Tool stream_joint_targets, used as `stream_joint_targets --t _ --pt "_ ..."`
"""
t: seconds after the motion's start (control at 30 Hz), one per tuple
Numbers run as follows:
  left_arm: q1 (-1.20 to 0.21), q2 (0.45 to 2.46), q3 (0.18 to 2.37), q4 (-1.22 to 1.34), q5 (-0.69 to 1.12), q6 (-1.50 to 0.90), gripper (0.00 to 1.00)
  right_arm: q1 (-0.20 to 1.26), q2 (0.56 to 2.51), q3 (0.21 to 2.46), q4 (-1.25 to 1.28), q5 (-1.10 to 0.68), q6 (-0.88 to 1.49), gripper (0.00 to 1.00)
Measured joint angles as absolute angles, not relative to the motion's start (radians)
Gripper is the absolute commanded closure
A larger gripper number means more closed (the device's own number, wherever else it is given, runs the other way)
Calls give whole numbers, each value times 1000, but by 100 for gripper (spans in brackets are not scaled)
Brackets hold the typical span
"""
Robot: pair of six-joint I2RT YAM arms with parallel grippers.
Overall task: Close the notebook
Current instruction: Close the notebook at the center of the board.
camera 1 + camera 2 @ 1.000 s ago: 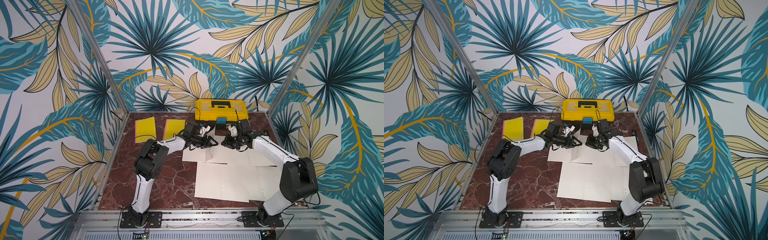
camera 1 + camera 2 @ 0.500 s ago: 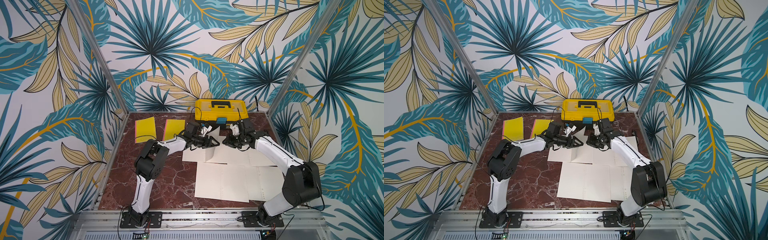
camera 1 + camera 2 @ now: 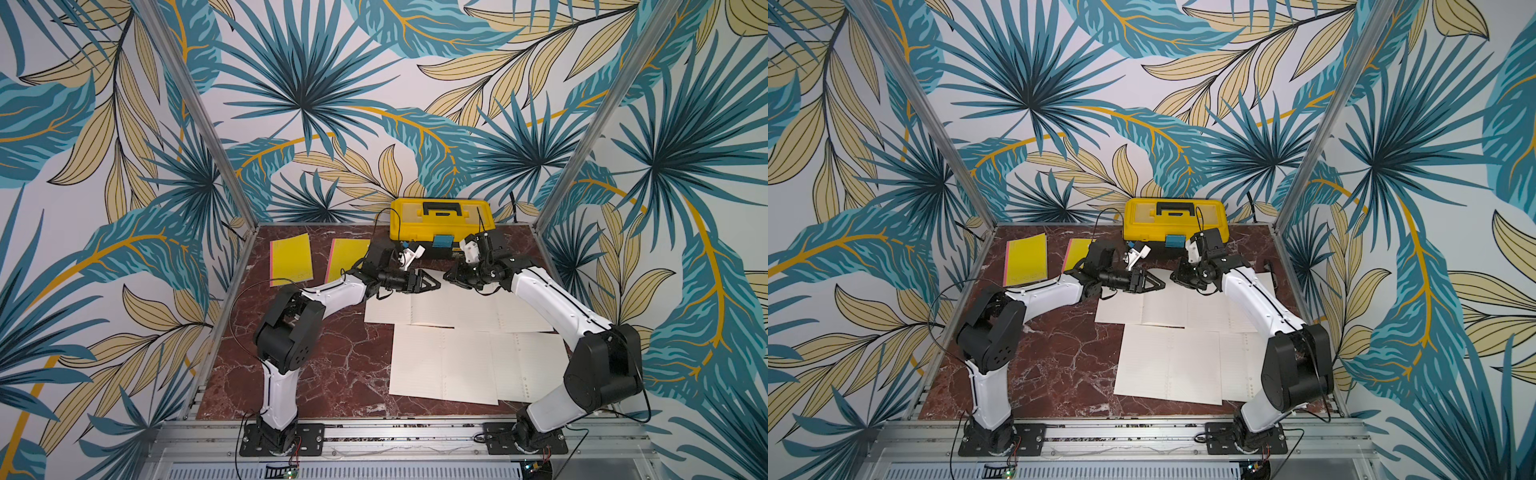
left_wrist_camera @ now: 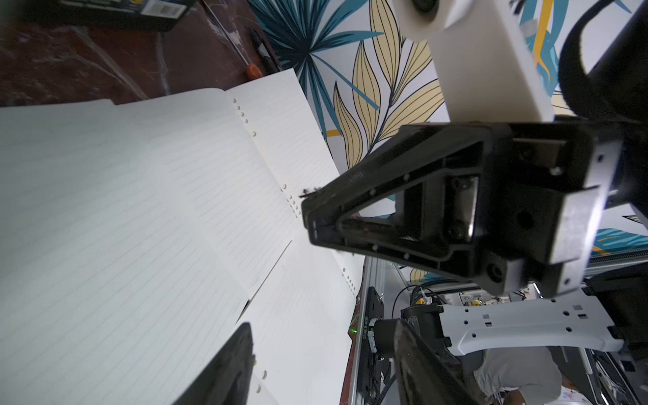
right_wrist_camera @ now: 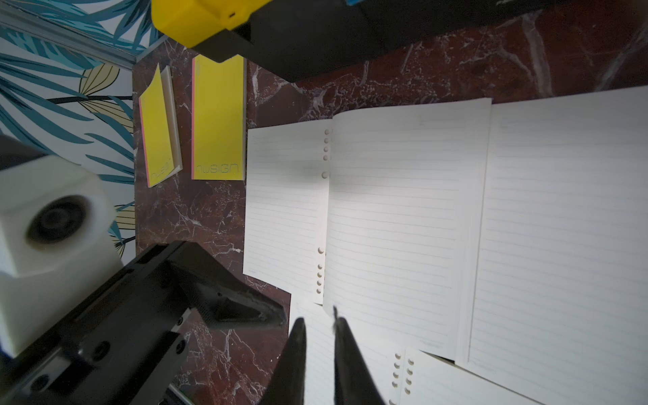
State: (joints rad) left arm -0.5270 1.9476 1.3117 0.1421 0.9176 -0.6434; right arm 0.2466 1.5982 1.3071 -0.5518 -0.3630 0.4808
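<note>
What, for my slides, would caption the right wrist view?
Right fingers, narrowly apart, hover near an open lined notebook beside two yellow notebooks on a marble table.

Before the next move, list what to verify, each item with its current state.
1. Left gripper empty: ok, jaws open, nothing between them.
2. Right gripper holding a page: not ok, jaws barely apart, nothing between them.
3. Far notebook closed: not ok, lies open below both grippers.
4. Near notebook closed: not ok, also open.
5. Grippers apart from each other: ok, a gap shows in both top views.
</note>
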Motion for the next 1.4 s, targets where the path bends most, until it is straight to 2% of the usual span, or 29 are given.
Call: stream_joint_targets --t 0.27,0.63,1.07,1.4 --pt "-347 1937 1230 -36 731 -603 36 281 1807 1388 -537 -442 463 90" --pt "-320 1929 1219 -179 595 -542 36 340 2030 1497 -501 -488 471 93" --pt "-276 1929 1208 -212 555 -524 36 360 2114 1509 -483 -505 475 93" --pt "-274 1933 1212 -236 537 -501 36 359 2117 1486 -471 -437 490 94"
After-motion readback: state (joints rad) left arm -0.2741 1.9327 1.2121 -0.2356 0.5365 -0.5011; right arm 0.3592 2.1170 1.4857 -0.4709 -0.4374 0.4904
